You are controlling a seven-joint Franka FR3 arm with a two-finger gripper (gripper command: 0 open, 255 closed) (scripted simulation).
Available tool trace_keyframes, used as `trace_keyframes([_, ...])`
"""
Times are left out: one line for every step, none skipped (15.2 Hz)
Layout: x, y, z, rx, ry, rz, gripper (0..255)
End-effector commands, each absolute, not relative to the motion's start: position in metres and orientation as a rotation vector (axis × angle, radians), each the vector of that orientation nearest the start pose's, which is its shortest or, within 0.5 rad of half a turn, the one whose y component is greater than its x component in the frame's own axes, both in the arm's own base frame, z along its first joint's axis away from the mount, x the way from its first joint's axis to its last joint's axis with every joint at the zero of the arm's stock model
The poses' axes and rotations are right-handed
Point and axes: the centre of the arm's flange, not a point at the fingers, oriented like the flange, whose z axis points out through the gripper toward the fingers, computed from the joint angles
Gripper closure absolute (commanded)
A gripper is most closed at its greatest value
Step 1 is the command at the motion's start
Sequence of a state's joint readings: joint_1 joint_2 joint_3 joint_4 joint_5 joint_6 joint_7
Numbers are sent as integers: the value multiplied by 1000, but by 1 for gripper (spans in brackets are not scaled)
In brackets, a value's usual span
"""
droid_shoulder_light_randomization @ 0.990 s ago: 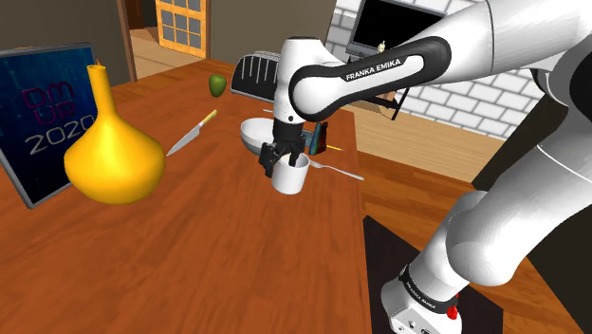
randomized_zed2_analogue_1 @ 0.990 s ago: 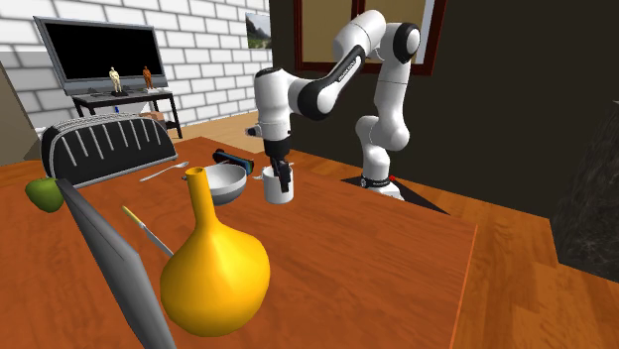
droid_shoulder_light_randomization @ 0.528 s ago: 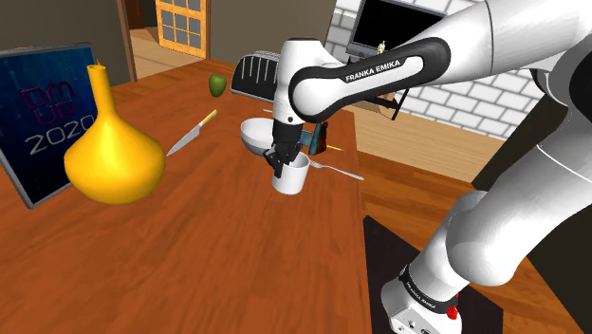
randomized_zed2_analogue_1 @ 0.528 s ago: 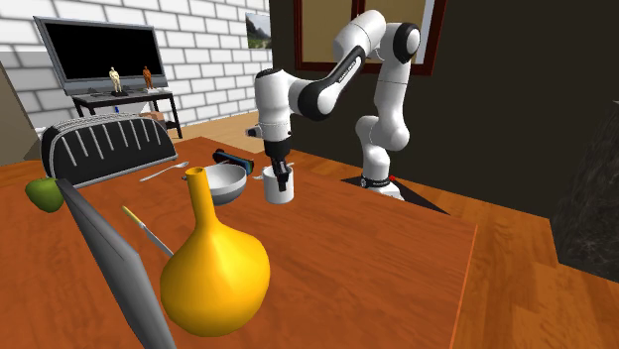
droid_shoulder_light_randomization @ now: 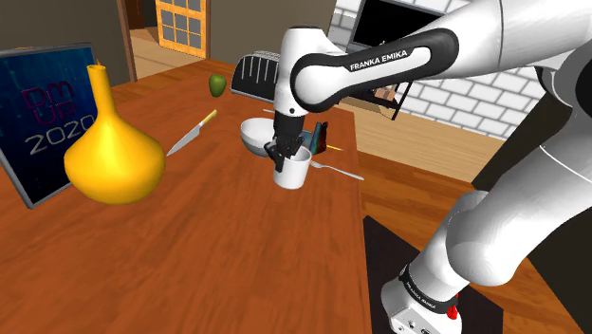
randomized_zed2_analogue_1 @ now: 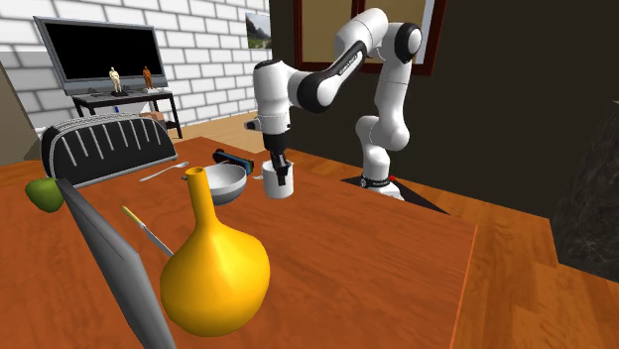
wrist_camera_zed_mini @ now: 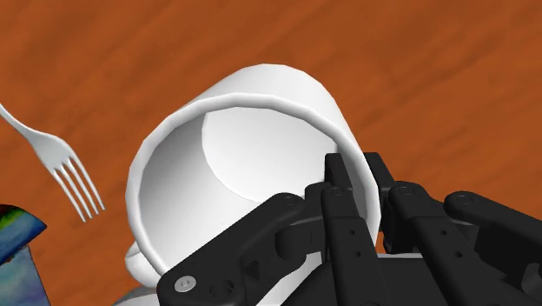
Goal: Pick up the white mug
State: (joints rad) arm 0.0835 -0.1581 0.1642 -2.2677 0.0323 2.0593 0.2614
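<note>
Well, on the shoulder view's left leans one flat dark board [droid_shoulder_light_randomization: 43,119] with pale numbers on it. Next to it stands one big shiny yellow vase [droid_shoulder_light_randomization: 112,157], fat and round at the bottom, with a long thin neck. Then comes one knife [droid_shoulder_light_randomization: 193,133] with a grey blade and a yellow handle. It lies flat on the brown wooden table [droid_shoulder_light_randomization: 209,256], which has wavy lines in the wood. Farther back is one small round green fruit [droid_shoulder_light_randomization: 217,85]. Beside that is one dark box [droid_shoulder_light_randomization: 256,71] with ribs and a rounded top. Closer in sits one smooth pale round bowl [droid_shoulder_light_randomization: 254,135].

Just beside the bowl is the one smooth white mug [droid_shoulder_light_randomization: 296,174] [randomized_zed2_analogue_1: 282,186] [wrist_camera_zed_mini: 261,96], round like a tube and open at the top. The all-black gripper [droid_shoulder_light_randomization: 281,169] [randomized_zed2_analogue_1: 277,176] [wrist_camera_zed_mini: 365,196] comes down onto it from above. Its two fingers [wrist_camera_zed_mini: 334,196] pinch tight on the mug's wall, one inside and one outside.

One thin pale fork [droid_shoulder_light_randomization: 337,171] [wrist_camera_zed_mini: 65,169] with four prongs lies on the table just past the mug.

A second ago the mug sat lower. Now it is a little higher, and the bend of the white arm [droid_shoulder_light_randomization: 379,66] has gone up too. The other things have not moved.
</note>
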Motion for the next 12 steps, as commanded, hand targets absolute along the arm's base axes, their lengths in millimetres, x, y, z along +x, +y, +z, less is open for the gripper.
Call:
trace_keyframes([470,122,431,-3151,51,80,255])
trace_keyframes([470,122,436,-3151,51,80,255])
trace_keyframes([470,122,441,-3151,51,80,255])
trace_keyframes([470,122,446,-3151,51,80,255])
trace_keyframes([470,122,452,-3151,51,80,255])
trace_keyframes([470,122,457,-3151,51,80,255])
trace_keyframes([470,122,462,-3151,51,80,255])
trace_keyframes([470,122,468,-3151,51,80,255])
trace_keyframes([470,122,473,-3151,51,80,255])
trace_keyframes([470,122,478,-3151,51,80,255])
trace_keyframes([470,122,479,-3151,51,80,255])
trace_keyframes([470,122,479,-3151,51,80,255])
